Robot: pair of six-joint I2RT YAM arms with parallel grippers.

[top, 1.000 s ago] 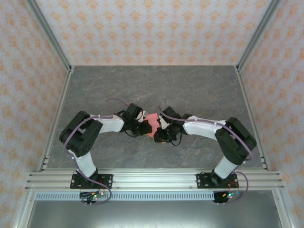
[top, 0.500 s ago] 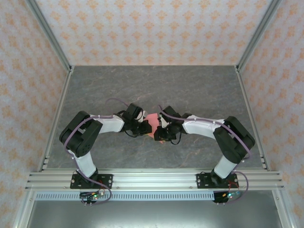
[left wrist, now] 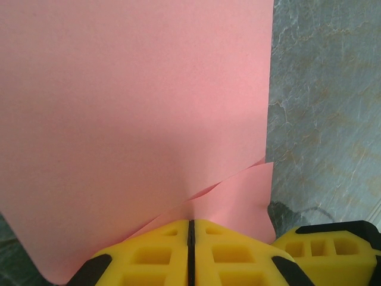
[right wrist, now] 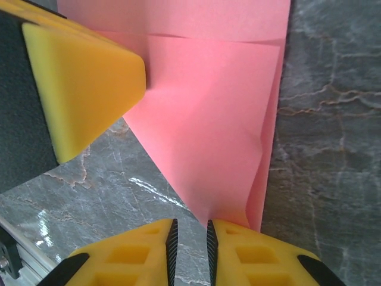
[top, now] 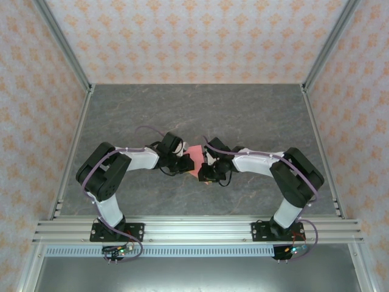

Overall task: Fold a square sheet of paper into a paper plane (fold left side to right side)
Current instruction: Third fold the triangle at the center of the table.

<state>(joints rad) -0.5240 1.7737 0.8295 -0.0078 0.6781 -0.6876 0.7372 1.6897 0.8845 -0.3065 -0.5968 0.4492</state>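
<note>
Square sheet of paper (top: pixel 193 154) lies mid-tabletop (top: pixel 255 109), partly folded, between both hands. Left hand (left wrist: pixel 190 225) clamped shut on paper edge. Right hand (right wrist: pixel 190 229) has narrow slit between jaws, paper corner at fingertip, nothing clearly gripped. Risk: right hand misses corner, layers slip, crease skews; opposing pull tears sheet.

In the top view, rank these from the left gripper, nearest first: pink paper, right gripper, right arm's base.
1. The pink paper: pinched in the left gripper, at the centre.
2. The right gripper: just to its right, at the paper's near corner.
3. The right arm's base: farthest, at the near right edge of the table.
</note>
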